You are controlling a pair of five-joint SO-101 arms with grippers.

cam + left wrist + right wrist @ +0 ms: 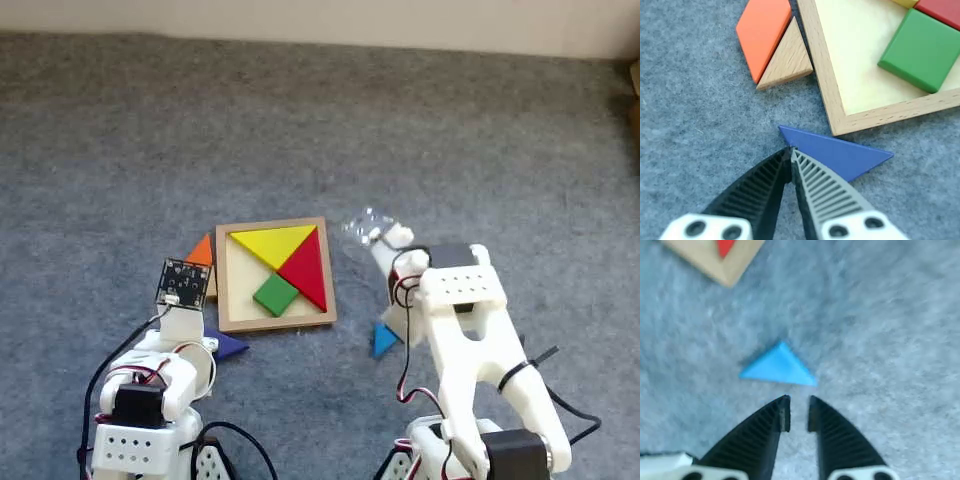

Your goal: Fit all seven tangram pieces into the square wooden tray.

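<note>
High view: wooden tray (278,323) is lying on the grey carpet, carrying yellow triangle (270,243), red triangle (308,268), green square (275,295).
Left wrist view: left claw (790,150) is sitting fully closed, tips at dark blue triangle (840,152) beside the tray's corner.
Right wrist view: right claw (797,410) is hovering slightly parted, empty, near light blue triangle (777,367).

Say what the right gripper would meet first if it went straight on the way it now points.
Most likely the light blue triangle, lying on the grey carpet just ahead of the right gripper; its height above the carpet is unclear.
</note>
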